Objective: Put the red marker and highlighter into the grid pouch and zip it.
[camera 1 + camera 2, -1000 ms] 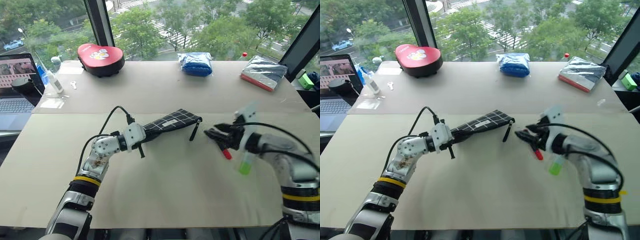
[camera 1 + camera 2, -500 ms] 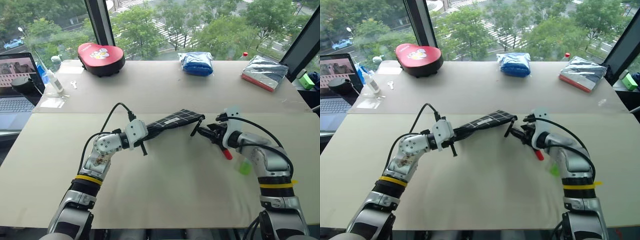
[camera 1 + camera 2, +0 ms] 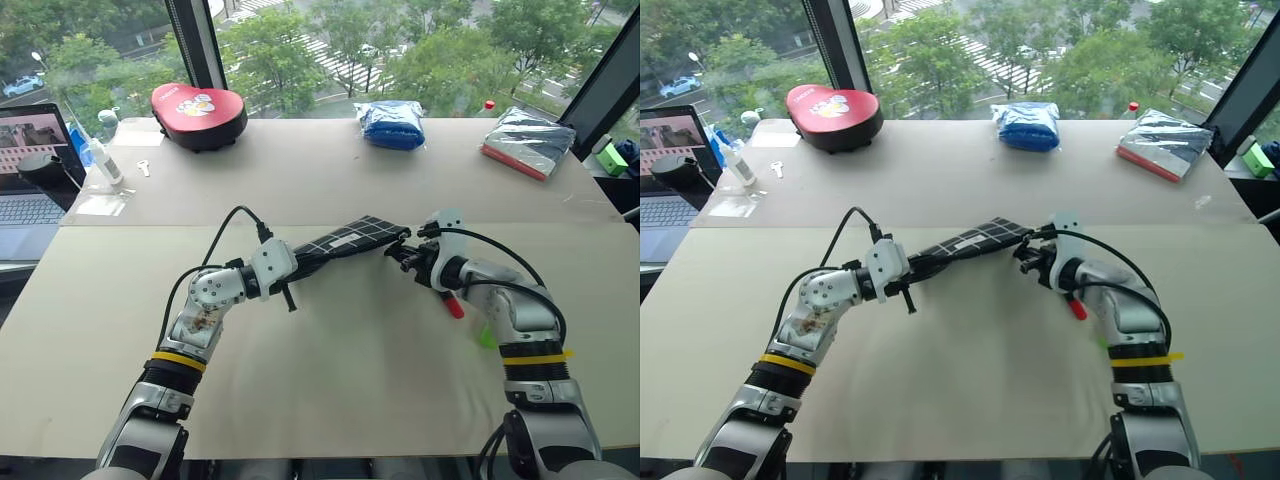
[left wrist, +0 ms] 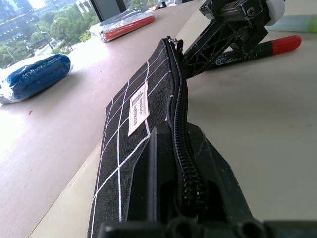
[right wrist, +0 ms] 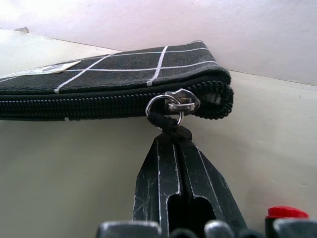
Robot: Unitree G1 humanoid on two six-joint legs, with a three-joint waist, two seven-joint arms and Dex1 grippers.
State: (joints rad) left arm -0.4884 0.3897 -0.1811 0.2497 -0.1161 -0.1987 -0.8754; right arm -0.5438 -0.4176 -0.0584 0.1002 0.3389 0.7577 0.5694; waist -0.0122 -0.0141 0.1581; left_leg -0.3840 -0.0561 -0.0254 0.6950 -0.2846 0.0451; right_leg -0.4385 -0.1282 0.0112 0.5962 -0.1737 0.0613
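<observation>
Fabric grid pouch (image 5: 124,74), metal zipper ring (image 5: 171,105)

No lettering can be read with certainty anywhere in these views. The flat black fabric pouch with white grid lines (image 4: 143,148) carries a small white sewn-on label (image 4: 138,108), and there are faint dark marks on it, but they are too small and blurred to make out as words. The black barrel of the red-capped marker (image 4: 223,49), seen from the left wrist camera, bears a line of pale moulded or printed characters along its edge; these too are illegible. The red heart-shaped case (image 3: 201,115) at the back of the table shows a white and yellow printed decoration on its lid, with no readable word.
</observation>
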